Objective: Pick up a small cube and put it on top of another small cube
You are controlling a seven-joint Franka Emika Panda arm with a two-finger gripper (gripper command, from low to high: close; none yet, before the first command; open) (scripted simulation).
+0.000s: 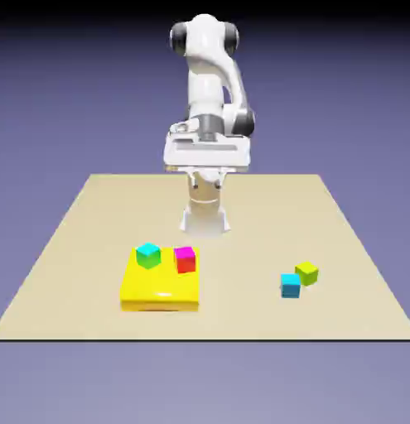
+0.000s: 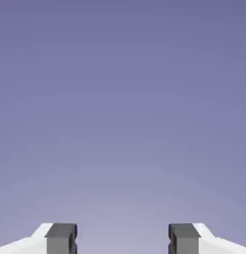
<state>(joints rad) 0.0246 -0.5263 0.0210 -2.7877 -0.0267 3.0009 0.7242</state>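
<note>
Two small cubes lie on the table toward the exterior view's right: a cyan cube (image 1: 291, 286) and a yellow-green cube (image 1: 306, 272), corner to corner. A green cube (image 1: 147, 254) with a teal top and a red cube (image 1: 185, 260) with a magenta top rest on a flat yellow block (image 1: 158, 290). My gripper (image 1: 206, 168) hangs high near the robot's base, far from every cube. In the hand view the gripper (image 2: 122, 239) is open, with only the blue-violet backdrop between its grey fingertips (image 2: 60, 238).
The tan table (image 1: 92, 215) ends in a front edge just below the yellow block. The robot's white base (image 1: 205, 217) stands behind the block.
</note>
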